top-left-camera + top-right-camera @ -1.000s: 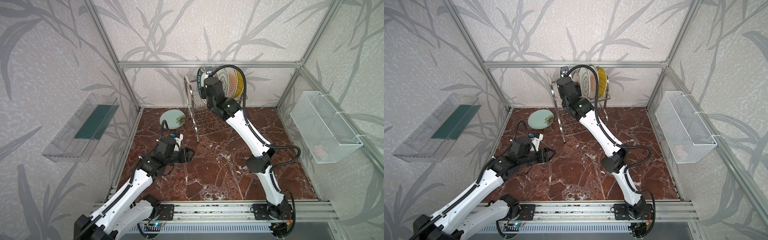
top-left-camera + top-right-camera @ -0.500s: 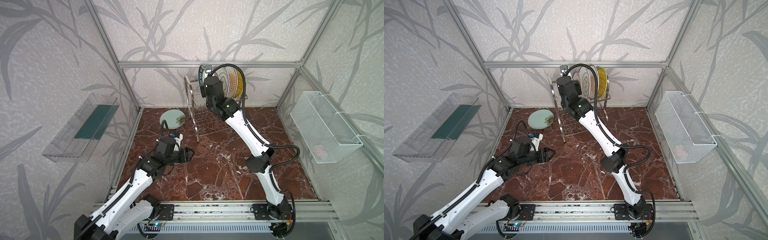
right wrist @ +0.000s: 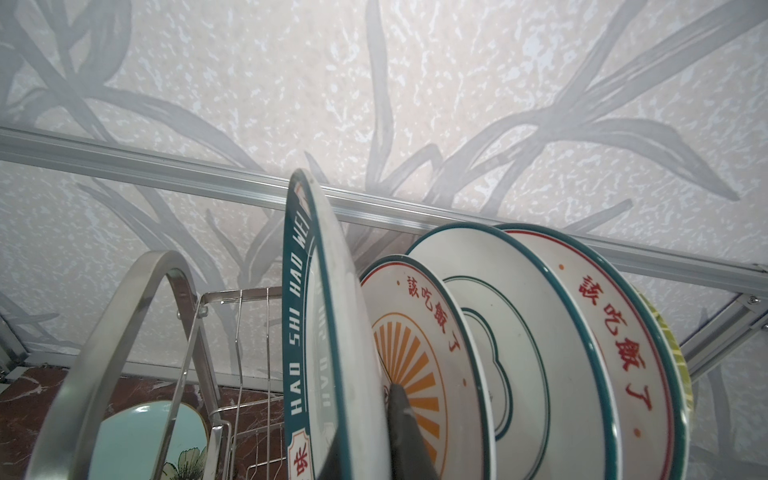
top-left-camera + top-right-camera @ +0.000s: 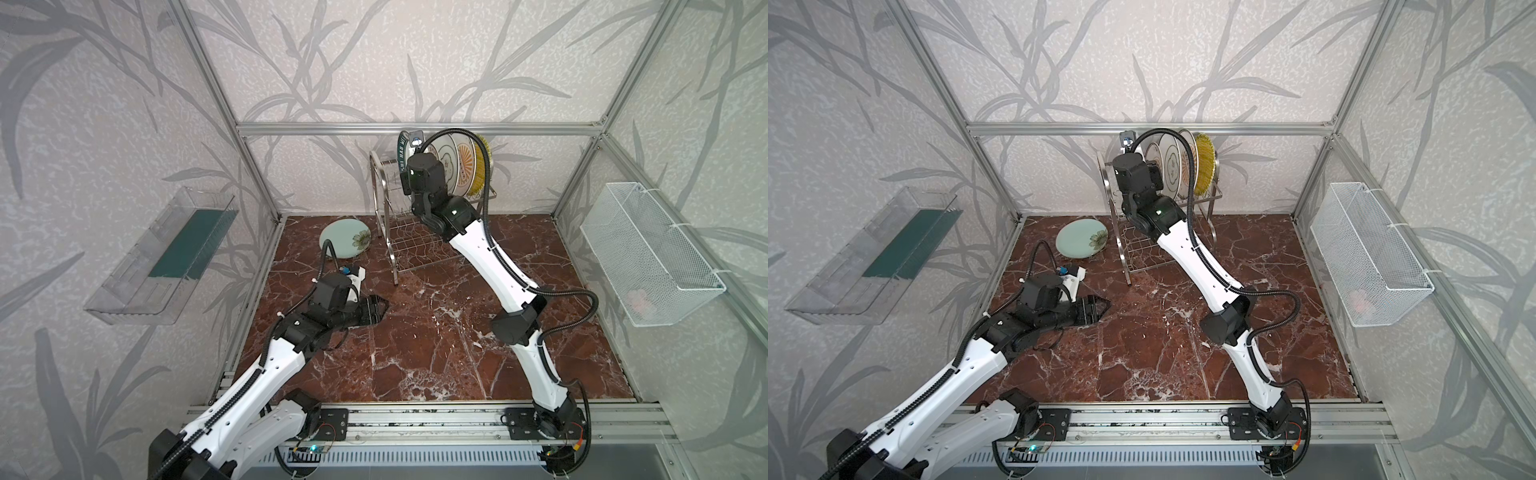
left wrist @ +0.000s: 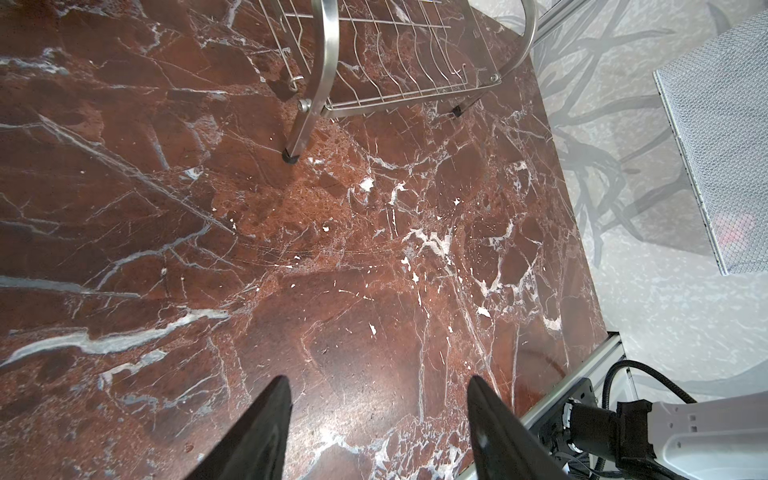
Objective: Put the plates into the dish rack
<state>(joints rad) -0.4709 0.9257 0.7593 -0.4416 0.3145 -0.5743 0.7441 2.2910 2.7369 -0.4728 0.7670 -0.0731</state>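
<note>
Right gripper is clamped on the teal-lettered plate, upright at the dish rack beside 4 racked plates. Slotting plate 5 seems underway; next, lower it between the prongs and release. Left gripper hangs apart, empty, above the bench. The mint plate lies beside the rack.

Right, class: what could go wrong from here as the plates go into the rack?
The lettered plate, pinched in the right tool, stands close to a sunburst plate: it could clip it or miss its slot. The mint plate lies by the rack: a grab could shove it against a leg.
</note>
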